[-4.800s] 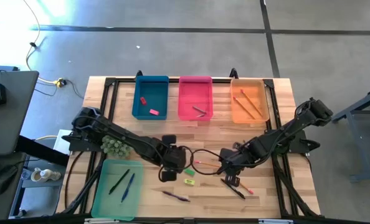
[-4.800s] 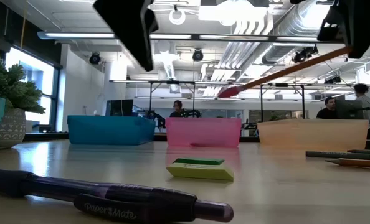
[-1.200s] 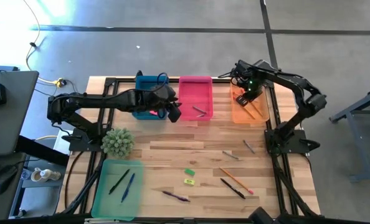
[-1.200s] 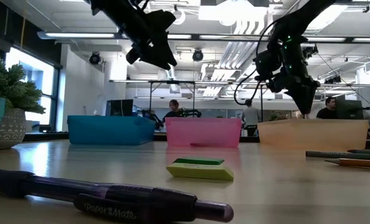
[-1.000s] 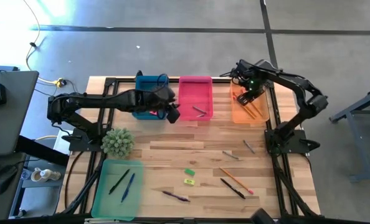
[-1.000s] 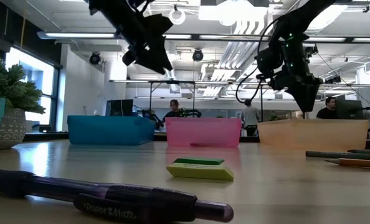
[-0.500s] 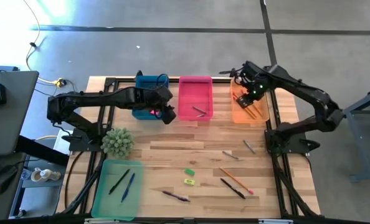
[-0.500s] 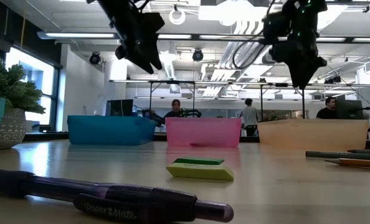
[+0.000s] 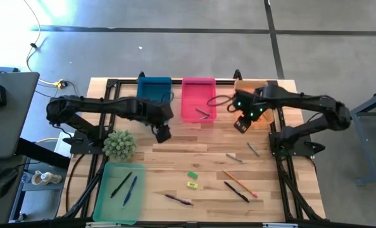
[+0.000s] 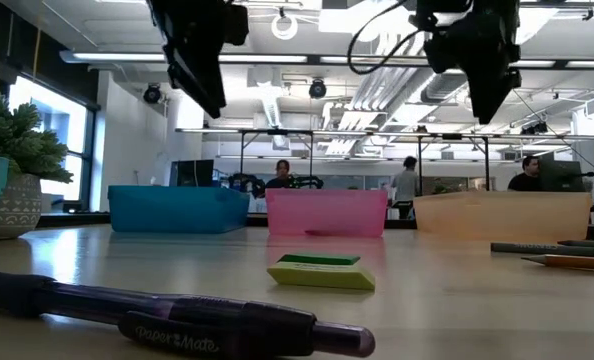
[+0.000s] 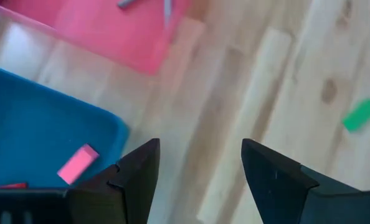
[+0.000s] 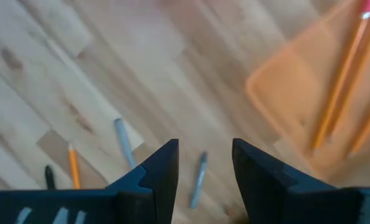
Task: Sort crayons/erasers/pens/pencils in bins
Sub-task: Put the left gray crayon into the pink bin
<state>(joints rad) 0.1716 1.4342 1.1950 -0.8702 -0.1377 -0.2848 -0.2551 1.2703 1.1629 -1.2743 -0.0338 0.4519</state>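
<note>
- The left gripper (image 9: 162, 133) has its fingers (image 11: 138, 171) wide apart and holds nothing. A second ago it hung over the blue bin (image 9: 153, 96); now it is over bare wood just in front of that bin.
- The right gripper (image 9: 240, 124) also stands open and empty. It was above the orange bin (image 9: 251, 84) a moment ago and has now come off its front left corner, toward the middle of the tabletop (image 9: 194, 147).
- My judgement: both arms have finished a drop and now turn back for the next pieces, so one round of sorting is closed.
- The blue bin, at the far edge, holds a pink eraser (image 11: 77, 163) and a red one beside it.
- The pink bin (image 9: 197, 96), in the middle of the far edge, holds short grey crayons (image 9: 202, 113).
- The orange bin, toward the far right corner, holds orange pencils (image 12: 341, 81); the right arm hides most of it from above.
- The mint bin (image 9: 119, 191), at the near left corner, holds two dark pens (image 9: 130, 189).
- Not yet sorted, in the near half of the tabletop: a green eraser (image 9: 192, 175), a yellow eraser (image 9: 192, 185), a purple pen (image 9: 178, 199), a black pen (image 9: 235, 190), an orange pencil (image 9: 240, 184) and two loose grey crayons (image 9: 234, 158).
- A spiky green plant (image 9: 119, 144) stands near the left edge.
</note>
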